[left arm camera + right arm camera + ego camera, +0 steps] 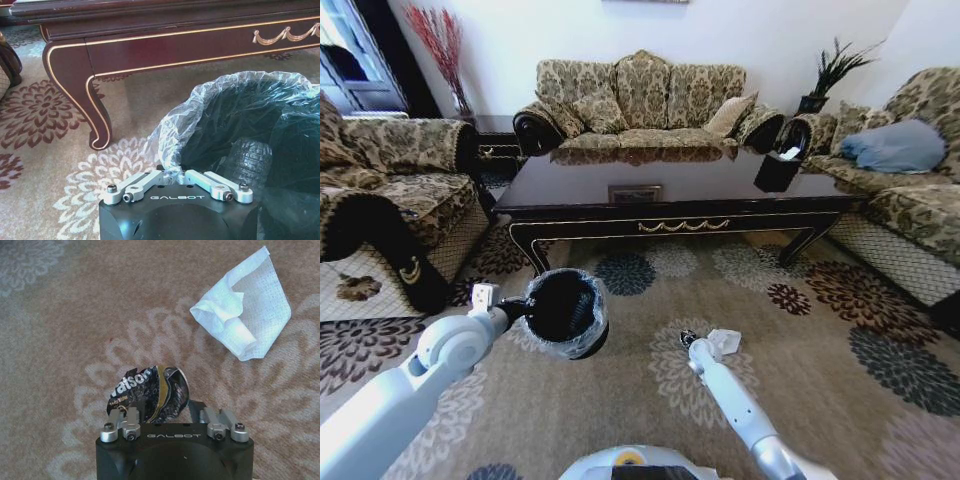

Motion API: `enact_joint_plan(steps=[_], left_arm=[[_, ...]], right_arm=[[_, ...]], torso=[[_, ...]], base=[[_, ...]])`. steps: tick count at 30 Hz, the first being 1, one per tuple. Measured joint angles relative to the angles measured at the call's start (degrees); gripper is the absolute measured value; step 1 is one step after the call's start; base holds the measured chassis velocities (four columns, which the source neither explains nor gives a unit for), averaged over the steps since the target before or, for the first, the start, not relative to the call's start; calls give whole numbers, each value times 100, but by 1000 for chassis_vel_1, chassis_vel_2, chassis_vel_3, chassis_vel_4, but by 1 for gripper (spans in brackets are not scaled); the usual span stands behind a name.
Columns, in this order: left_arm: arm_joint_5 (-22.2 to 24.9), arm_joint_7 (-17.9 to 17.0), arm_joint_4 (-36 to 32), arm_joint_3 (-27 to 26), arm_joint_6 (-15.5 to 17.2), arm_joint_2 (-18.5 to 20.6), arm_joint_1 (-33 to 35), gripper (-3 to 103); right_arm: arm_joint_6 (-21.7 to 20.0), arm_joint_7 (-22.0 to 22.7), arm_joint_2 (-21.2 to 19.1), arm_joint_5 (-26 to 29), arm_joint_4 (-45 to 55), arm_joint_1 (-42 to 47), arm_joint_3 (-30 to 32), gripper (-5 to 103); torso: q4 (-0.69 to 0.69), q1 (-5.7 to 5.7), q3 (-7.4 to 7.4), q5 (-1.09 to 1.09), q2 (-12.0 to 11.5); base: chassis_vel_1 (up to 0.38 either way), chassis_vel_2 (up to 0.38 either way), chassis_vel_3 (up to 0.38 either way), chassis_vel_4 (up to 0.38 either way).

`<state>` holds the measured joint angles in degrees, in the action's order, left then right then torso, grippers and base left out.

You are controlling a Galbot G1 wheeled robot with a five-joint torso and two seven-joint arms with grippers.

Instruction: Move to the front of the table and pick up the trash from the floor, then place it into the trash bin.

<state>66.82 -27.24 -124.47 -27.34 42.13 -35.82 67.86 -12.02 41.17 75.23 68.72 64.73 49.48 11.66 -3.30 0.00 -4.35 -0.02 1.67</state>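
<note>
Step in hand: the pick-up; the robot stands in front of the table (670,205) with both arms out over the floor (820,360).
Right gripper (175,412): down low over the carpet, its jaws closing on a crushed dark can-like scrap (150,392) with white lettering and a gold edge.
Other trash: a crumpled white tissue (245,320) lies on the floor just beside the right gripper, still to be collected; in the head view it shows near the arm's tip (723,343).
Left gripper (175,182): holds the trash bin (565,310) by its rim, jaws clamped on the edge with the clear liner, the bin held out to the left of the right arm.
Bin: black, mouth open upward.
Next move, as I judge it: grip the scrap, bring it over the bin mouth and release it, then go for the tissue.
</note>
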Motion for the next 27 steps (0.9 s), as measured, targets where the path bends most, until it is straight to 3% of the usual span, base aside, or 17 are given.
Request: enact_joint_plan(steps=[3, 9, 22, 27], left_arm=[[-10, 1, -6, 0, 0, -6, 16, 2], [-28, 0, -9, 0, 0, -11, 26, 2], [-159, 14, -28, 126, 0, -173, 51, 2], [-185, 11, -5, 226, 0, -245, -39, 2]], right_arm=[[14, -42, -9, -83, 114, 40, -38, 32], [32, -50, -58, -156, 335, 132, -55, 19], [276, -235, -651, -270, 1446, 546, 13, 18], [953, -938, -1036, -626, 1896, 668, 67, 18]], torso=[[1, 0, 0, 1, 0], [2, 0, -1, 3, 0], [0, 0, 0, 2, -1], [1, 0, -1, 3, -1]], base=[[0, 0, 0, 0], [0, 0, 0, 0], [0, 0, 0, 0], [0, 0, 0, 0]])
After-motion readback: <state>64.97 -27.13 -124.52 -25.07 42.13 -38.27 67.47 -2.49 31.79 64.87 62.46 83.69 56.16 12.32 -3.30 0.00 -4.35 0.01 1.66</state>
